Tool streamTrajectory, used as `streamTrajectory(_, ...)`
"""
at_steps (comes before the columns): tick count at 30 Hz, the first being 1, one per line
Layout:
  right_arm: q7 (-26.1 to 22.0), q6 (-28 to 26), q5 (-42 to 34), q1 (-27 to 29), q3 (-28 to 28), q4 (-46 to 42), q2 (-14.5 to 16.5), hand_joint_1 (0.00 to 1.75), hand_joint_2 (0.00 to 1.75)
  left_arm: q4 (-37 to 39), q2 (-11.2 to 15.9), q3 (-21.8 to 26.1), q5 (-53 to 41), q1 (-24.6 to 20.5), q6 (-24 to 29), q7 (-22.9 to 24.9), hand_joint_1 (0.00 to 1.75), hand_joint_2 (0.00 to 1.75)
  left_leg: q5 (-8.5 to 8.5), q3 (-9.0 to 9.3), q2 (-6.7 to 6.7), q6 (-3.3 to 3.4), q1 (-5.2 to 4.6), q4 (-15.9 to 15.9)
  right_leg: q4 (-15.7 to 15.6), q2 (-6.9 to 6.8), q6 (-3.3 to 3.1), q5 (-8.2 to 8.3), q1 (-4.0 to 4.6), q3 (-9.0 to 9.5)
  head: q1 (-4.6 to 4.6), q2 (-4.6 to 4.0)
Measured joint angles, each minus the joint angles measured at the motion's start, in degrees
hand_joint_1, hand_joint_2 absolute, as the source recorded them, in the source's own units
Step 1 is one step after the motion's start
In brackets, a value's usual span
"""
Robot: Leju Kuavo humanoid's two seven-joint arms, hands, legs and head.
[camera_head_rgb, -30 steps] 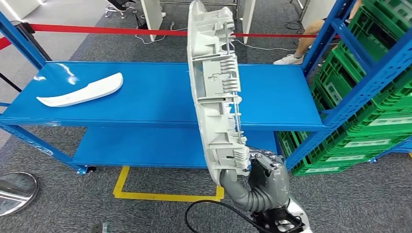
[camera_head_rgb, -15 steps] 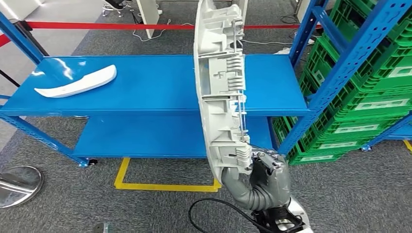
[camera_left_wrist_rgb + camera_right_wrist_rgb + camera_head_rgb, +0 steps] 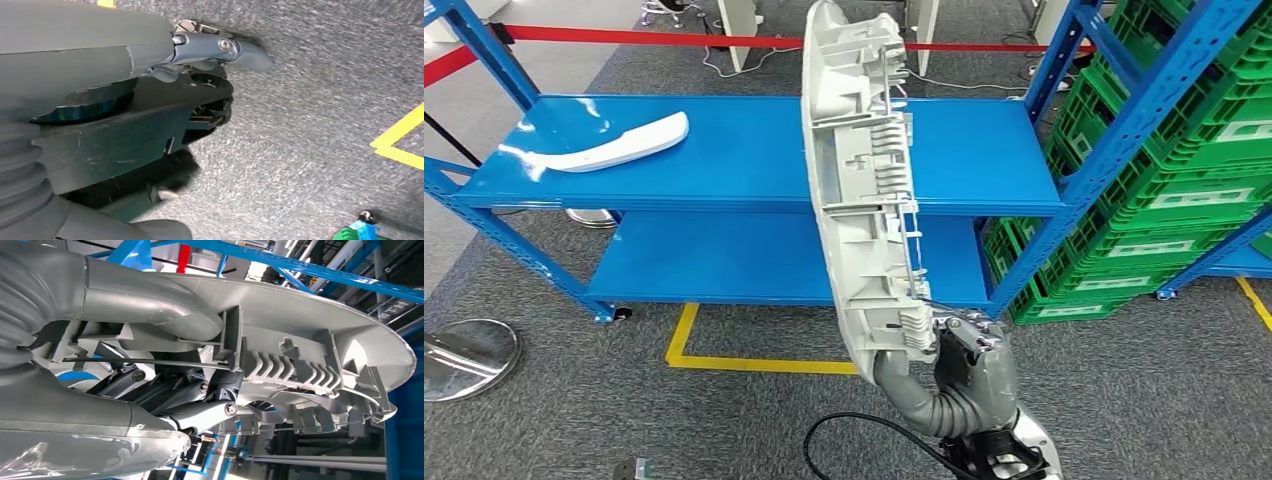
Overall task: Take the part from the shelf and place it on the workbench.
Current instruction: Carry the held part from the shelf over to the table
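Observation:
A long grey-white moulded part (image 3: 864,180), ribbed on its inner face, stands nearly upright in front of the blue shelf (image 3: 724,150). My right hand (image 3: 959,375) grips its lower end. In the right wrist view the thumb (image 3: 150,310) lies over the part (image 3: 310,340) and the dark fingers (image 3: 200,410) clamp it from the other side. A second white curved part (image 3: 619,143) lies on the shelf's top board at the far left. My left hand (image 3: 220,47) hangs over grey carpet with nothing in it, one finger stretched out.
Green crates (image 3: 1184,190) stand stacked on the floor to the right of the blue shelf. Red barrier tape (image 3: 624,38) runs behind the shelf. On the carpet are a yellow floor marking (image 3: 754,362), a round metal base (image 3: 464,355) at the left and a black cable (image 3: 854,430) near my arm.
The whole view has shifted, so the camera has moved; the shelf now sits slightly higher and further right in the picture. The right hand still holds the part upright.

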Motion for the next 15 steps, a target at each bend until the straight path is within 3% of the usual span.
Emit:
streamTrajectory(2, -0.02, -0.07, 0.07, 0.01, 0.03, -0.01, -0.01, 1.75, 1.75, 0.0, -0.01, -0.01, -0.03, 0.0, 0.01, 0.0, 0.0, 1.75, 0.81, -0.44, -0.02, -0.65, -0.06, 0.16, -4.79, 0.15, -0.6, -0.81, 0.25, 2.9, 0.09, 0.0)
streamTrajectory(5, -0.06, -0.31, 0.16, 0.04, 0.09, -0.02, -0.02, 1.75, 1.75, 0.0, -0.02, -0.01, -0.15, 0.03, 0.04, 0.0, 0.0, 1.75, 1.33, -0.83, -0.02, -1.65, 0.11, 0.26, -5.16, 0.13, -1.97, -0.05, 0.4, 2.17, 0.2, 0.0)
streamTrajectory(7, -0.09, -0.53, 0.2, 0.0, 0.15, -0.03, -0.01, 1.75, 1.75, 0.0, 0.0, -0.01, -0.2, 0.06, 0.07, 0.0, 0.0, 1.75, -2.19, -2.13, -0.03, -2.27, 0.21, 3.33, -5.29, -0.01, -2.88, 1.1, 0.22, 1.26, -0.02, 0.0)
streamTrajectory(9, -0.1, -0.73, 0.21, 0.02, 0.21, -0.03, -0.02, 1.75, 1.75, 0.0, 0.03, -0.01, -0.2, 0.02, 0.09, 0.0, 0.0, 1.75, -7.81, -4.45, -0.02, -2.71, 0.26, 10.57, -5.21, -0.05, -3.25, 2.3, 0.24, -0.16, -0.18, 0.0)
streamTrajectory(10, -0.09, -0.78, 0.21, 0.04, 0.22, -0.03, -0.02, 1.75, 1.75, 0.0, 0.04, -0.01, -0.2, 0.01, 0.09, 0.0, 0.0, 1.75, -9.51, -5.33, -0.02, -2.82, 0.27, 14.1, -5.17, -0.05, -3.25, 2.86, 0.26, -0.95, -0.19, 0.0)
streamTrajectory(11, -0.09, -0.84, 0.21, 0.06, 0.23, -0.02, -0.02, 1.75, 1.75, 0.0, 0.05, -0.01, -0.2, 0.0, 0.09, 0.0, 0.0, 1.75, -9.97, -5.52, -0.02, -2.84, 0.27, 16.32, -5.13, -0.06, -3.2, 3.41, 0.29, -1.73, -0.19, 0.0)
streamTrajectory(12, -0.08, -0.89, 0.21, 0.08, 0.23, -0.02, -0.02, 1.75, 1.75, 0.0, 0.05, -0.01, -0.2, 0.0, 0.09, -0.02, 0.0, 1.75, -9.26, -4.75, -0.02, -2.78, 0.27, 16.61, -5.11, -0.06, -3.11, 3.95, 0.3, -2.47, -0.19, 0.0)
streamTrajectory(13, -0.08, -0.94, 0.22, 0.08, 0.23, -0.03, -0.01, 1.75, 1.75, 0.0, 0.05, -0.02, -0.2, 0.0, 0.07, -0.04, 0.0, 1.75, -7.79, -2.91, -0.01, -2.65, 0.27, 14.78, -5.08, -0.05, -3.0, 4.48, 0.3, -3.17, -0.18, 0.0)
streamTrajectory(15, -0.09, -1.04, 0.28, 0.09, 0.23, -0.04, -0.01, 1.75, 1.75, 0.0, 0.02, -0.03, -0.27, -0.1, 0.02, -0.12, 0.0, 1.75, -5.58, 2.98, -0.02, -2.27, 0.22, 6.87, -4.99, 0.0, -2.64, 5.46, 0.38, -4.27, -0.2, 0.0)
